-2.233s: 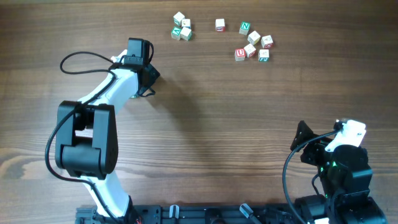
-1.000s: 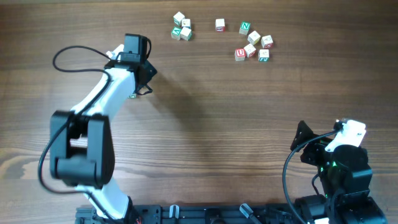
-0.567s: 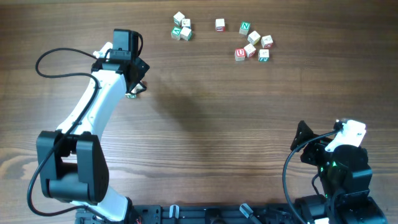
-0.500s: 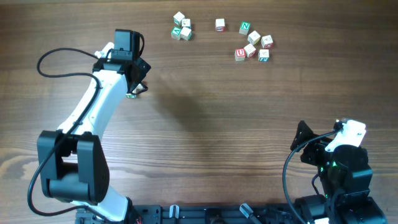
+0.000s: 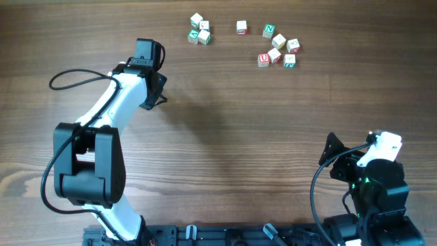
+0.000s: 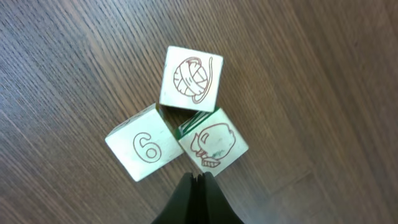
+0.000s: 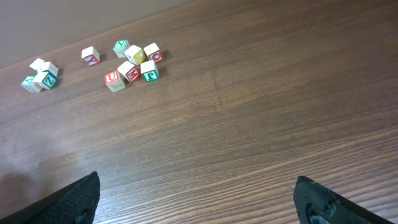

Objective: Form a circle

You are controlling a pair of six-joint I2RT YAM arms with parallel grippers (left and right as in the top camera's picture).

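Your left pincer (image 6: 198, 182) is pressed together, its tips meeting in one point, and it holds nothing. It points down at the table (image 6: 323, 74), with the clump (image 6: 194, 121) of three pale cubes directly ahead of the tips. The cube with the 6 (image 6: 146, 149) lies just ahead and left of the tips. The face cube (image 6: 213, 143), with green print on its far edge, sits just ahead and right. Its near corner is right by the tips, but you cannot tell from the wrist view whether they touch. The yarn-ball cube (image 6: 191, 79) lies beyond both, up against them. From overhead, the arm covers the clump.

My reading is that you are at the tightening step, using the shut tips as a pusher. The three cubes are packed side to side with only a small dark gap in the middle, so the circle looks nearly or wholly made. The next move calls for restraint. Make any further nudge short and aimed at the middle, or else lift straight away, since a sideways drag could knock the face cube out.

Farther ahead and right of this pincer, a small group (image 5: 199, 31) and more loose cubes (image 5: 276, 44) lie well apart from the clump.

Your right pincer (image 7: 196, 180) stands wide apart and empty, with those cubes far ahead and to its left.
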